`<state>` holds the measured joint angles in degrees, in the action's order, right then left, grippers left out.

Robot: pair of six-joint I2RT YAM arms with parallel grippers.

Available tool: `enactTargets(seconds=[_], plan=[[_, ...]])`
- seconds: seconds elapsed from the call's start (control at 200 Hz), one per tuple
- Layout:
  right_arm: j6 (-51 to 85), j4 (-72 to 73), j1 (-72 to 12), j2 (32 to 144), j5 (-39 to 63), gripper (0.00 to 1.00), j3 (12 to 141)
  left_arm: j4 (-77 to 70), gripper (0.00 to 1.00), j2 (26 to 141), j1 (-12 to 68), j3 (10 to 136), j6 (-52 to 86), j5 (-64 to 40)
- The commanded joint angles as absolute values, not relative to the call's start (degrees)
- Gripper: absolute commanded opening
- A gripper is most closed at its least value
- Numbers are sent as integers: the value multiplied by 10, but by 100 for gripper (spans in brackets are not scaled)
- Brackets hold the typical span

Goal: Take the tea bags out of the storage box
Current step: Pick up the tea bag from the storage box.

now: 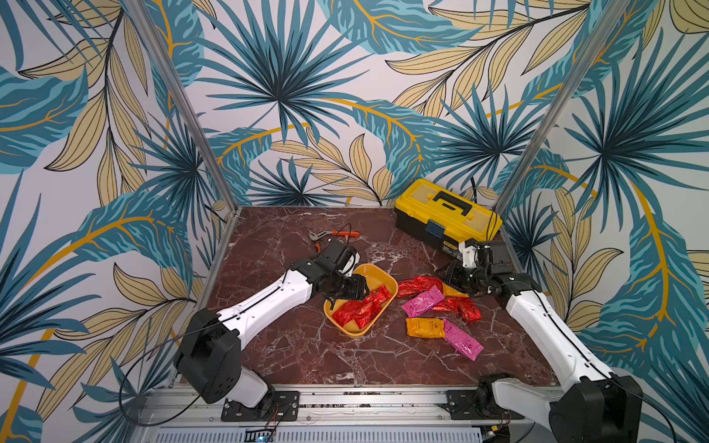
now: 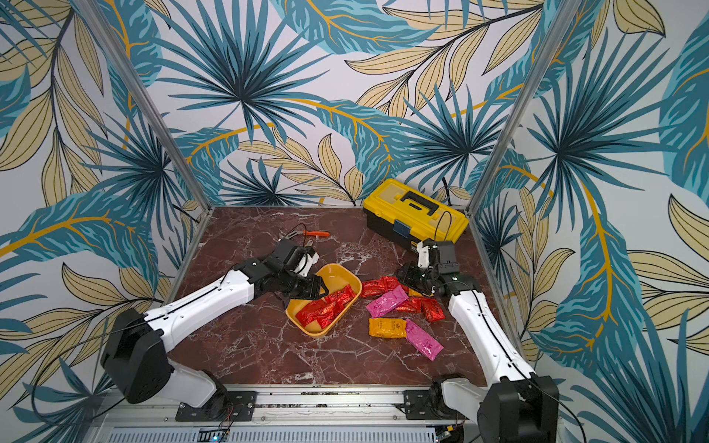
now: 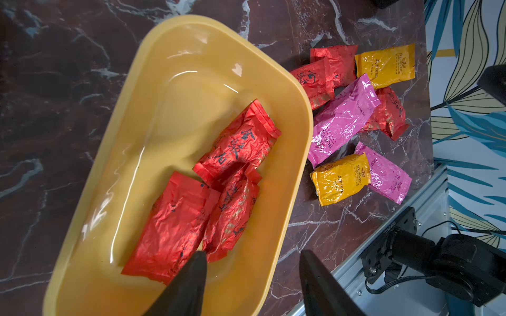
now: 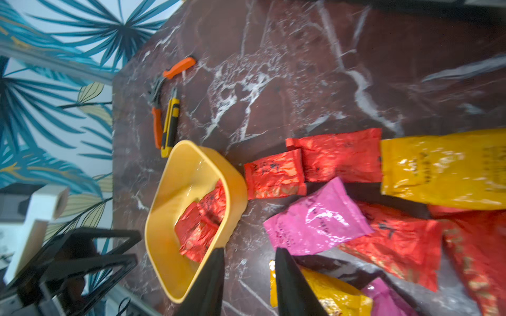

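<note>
Findings: left gripper (image 3: 252, 252) parted, hovering above storage box (image 3: 164, 95), clamping nothing. Inside box, three red tea bags (image 3: 235, 147), crumpled, overlapping. Judges foil light, limp, slick; advises pinching a crimped end seam, not the flat face. Right of box, other sachets (image 1: 422, 301) loose on table (image 1: 307, 353). Right gripper (image 4: 249, 249) parted, empty, hovering near them
</note>
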<state>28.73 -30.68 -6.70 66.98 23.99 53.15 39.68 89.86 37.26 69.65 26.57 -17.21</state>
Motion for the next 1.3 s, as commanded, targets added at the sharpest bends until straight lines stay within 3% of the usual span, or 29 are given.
enactTargets(seconds=[0.0,0.265,0.556,0.871,1.297], plan=[[293,-317,-90,657,293,36,529,449,59,940,385,745,189,-168],[332,-293,-119,631,288,37,502,464,59,1025,398,800,156,-168],[334,-291,-120,630,292,37,486,467,49,1076,403,836,142,-162],[339,-276,-120,641,297,37,484,485,48,1118,406,865,131,-137],[334,-275,-120,643,294,36,480,496,25,1135,407,863,125,-156]])
